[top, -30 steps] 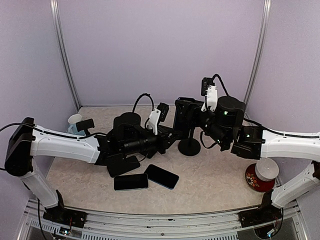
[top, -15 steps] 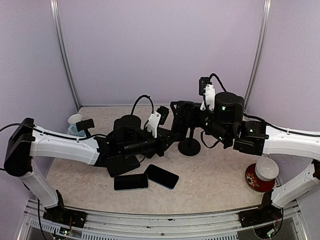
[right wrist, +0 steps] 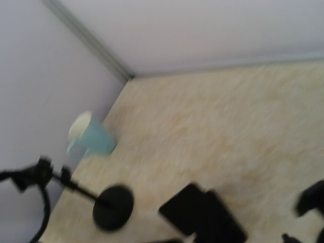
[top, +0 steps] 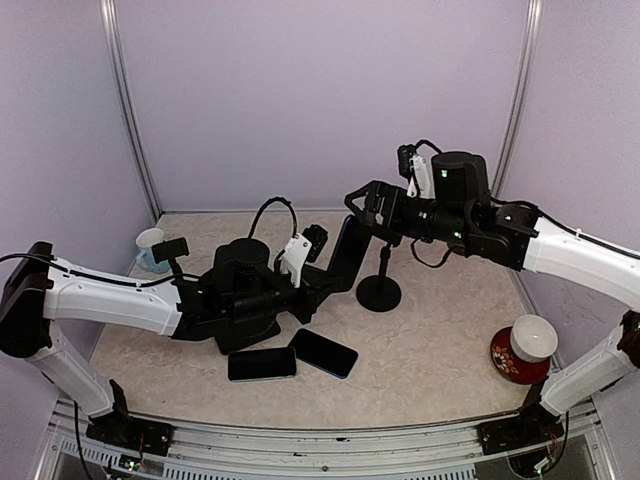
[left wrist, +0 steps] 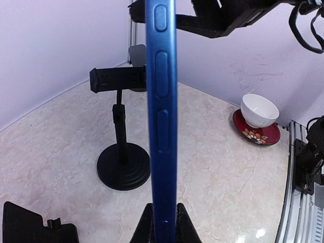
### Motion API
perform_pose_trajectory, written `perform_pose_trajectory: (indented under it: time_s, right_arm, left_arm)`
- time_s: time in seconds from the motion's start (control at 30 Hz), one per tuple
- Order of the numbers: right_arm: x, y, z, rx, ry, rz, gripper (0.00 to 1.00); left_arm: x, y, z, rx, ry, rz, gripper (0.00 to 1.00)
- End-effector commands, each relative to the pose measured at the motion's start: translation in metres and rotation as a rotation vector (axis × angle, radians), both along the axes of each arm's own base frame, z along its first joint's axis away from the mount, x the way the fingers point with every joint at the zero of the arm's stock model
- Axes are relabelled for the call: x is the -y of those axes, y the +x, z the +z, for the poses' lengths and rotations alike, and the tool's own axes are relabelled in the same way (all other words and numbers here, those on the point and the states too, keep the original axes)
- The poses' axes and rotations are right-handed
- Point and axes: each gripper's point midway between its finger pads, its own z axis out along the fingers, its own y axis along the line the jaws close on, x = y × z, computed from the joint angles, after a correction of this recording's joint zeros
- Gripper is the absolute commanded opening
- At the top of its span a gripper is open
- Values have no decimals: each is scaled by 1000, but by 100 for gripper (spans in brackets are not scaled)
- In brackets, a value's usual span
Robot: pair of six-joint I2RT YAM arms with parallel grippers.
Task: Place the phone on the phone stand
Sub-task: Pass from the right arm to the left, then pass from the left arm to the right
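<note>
- The left gripper (left wrist: 161,225) is clamped on the bottom end of the blue phone (left wrist: 161,116). One black finger (left wrist: 145,229) presses on each flat face, and the phone rises straight up out of the grip.
- From above, the phone (top: 349,252) is held off the table (top: 430,350), tilted, with its upper end leaning right and far. It sits just left of the phone stand (top: 381,290) and is not seated on it.
- The right gripper (top: 362,210) hangs above the stand's top with its fingers spread apart and nothing between them.
- The left wrist view shows the phone edge-on, with its side buttons in a row. Behind it are the stand's round base (left wrist: 123,166), thin pole and black cradle, and the phone's edge covers the cradle's right end. Whether they touch cannot be told.
- This view also gives the white bowl (left wrist: 259,109) on the red plate (left wrist: 256,134) at the far right, and a black block (left wrist: 35,229) at the lower left.
- Only the overhead view shows two other phones (top: 262,363) lying flat, near and left of the stand, side by side.
- The right wrist view is blurred. It makes out a pale blue cup (right wrist: 91,136) by the left wall, another black stand's base and a dark slab. Its own fingers are not clearly seen.
</note>
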Motion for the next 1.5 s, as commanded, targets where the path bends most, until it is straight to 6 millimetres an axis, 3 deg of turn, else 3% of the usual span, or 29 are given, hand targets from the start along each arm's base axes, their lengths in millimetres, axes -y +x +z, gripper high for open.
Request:
perform_pose_trajectory:
  time_s: [0.0,0.23,0.53,0.97,1.3,1.47]
  right_arm:
    - [-25,-13,-20,-102,-34,145,100]
    - [-35,-12,-27,-111,-56,187,96]
    - [-32,-10,-34,-116,-86,171,86]
    - [-25,-8,-34,-90,-132,151,50]
    - [-16,2,-9,-1,-157,113,43]
    - [-6,8,14,45,-106,111,42]
  left_arm:
    - [-4,-1,25,66,-38,5,0]
    - [-4,-1,17,52,-26,6,0]
    - [-3,1,10,46,-11,13,0]
    - [-4,3,9,37,-10,25,1]
    - [-10,2,22,41,-18,40,73]
    - [-24,1,37,60,-36,71,98]
